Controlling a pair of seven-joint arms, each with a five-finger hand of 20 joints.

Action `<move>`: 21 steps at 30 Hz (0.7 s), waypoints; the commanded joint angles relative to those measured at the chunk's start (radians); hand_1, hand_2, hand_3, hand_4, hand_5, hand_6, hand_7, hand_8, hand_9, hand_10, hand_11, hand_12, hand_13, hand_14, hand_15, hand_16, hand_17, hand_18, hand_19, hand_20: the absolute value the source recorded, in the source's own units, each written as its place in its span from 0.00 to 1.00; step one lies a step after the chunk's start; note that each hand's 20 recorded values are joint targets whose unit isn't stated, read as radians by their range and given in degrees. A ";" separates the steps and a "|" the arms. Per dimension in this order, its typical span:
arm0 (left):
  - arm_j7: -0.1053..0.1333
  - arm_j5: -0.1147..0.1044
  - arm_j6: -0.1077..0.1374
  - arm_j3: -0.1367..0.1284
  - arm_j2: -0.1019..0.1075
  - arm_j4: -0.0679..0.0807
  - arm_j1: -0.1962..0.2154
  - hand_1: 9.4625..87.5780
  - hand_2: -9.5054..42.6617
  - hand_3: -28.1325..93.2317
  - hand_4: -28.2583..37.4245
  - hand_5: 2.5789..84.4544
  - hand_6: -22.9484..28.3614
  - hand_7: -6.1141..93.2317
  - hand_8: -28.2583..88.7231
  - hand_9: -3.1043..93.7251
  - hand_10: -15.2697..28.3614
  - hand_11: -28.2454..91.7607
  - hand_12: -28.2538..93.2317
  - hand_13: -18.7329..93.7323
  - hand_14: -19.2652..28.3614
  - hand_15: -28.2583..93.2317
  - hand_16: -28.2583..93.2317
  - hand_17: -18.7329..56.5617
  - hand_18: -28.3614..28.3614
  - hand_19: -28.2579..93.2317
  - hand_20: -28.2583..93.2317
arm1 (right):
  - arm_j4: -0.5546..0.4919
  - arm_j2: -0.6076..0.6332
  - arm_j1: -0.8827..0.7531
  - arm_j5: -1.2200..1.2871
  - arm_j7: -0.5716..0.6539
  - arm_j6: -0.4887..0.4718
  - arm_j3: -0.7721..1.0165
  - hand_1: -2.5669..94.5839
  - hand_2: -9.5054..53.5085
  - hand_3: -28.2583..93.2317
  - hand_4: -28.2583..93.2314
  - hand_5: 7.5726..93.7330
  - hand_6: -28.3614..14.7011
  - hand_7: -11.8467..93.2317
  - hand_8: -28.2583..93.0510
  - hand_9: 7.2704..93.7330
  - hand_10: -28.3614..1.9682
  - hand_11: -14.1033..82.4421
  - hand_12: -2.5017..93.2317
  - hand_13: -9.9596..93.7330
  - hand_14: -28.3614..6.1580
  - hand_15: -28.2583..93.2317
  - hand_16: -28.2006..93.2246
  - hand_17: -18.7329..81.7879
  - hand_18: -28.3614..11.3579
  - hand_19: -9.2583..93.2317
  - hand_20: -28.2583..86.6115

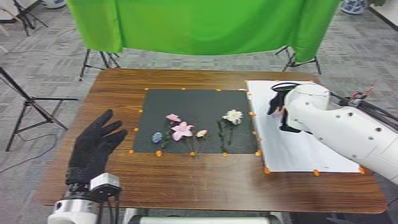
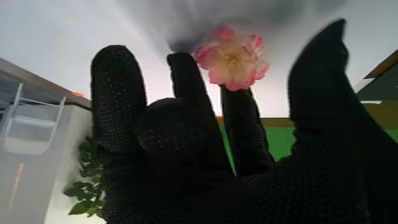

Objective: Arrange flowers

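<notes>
1. While the left hand (image 1: 96,145) holds its fingers apart, so does the right hand (image 1: 282,88).
2. A pink flower (image 2: 233,59) is at the right fingertips.
3. Other flowers (image 1: 181,131) lie on the dark mat (image 1: 182,106).

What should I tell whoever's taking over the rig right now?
Left hand: open, beside the dark mat, empty.
Right hand: over the white sheet, at a pink-edged flower; grip unclear.
On the mat: blue flower, two pink flowers, pale flower, white flower.
Done: no flower clearly set on the sheet.
Left: probably place the pink-edged one, then the others, if the sheet is the goal.
</notes>
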 commanded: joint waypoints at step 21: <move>0.016 -0.034 0.015 0.014 0.040 -0.007 0.017 0.27 0.33 0.78 0.10 0.42 0.62 0.19 0.16 0.36 0.76 0.51 0.33 0.37 0.92 0.76 0.12 0.12 0.84 0.60 0.36 | -0.072 0.103 0.027 -0.191 -0.017 0.379 -0.169 0.65 0.00 0.81 0.00 0.76 0.74 0.43 0.25 0.97 0.72 0.22 0.34 0.94 0.81 0.91 0.38 0.76 0.46 1.00 0.18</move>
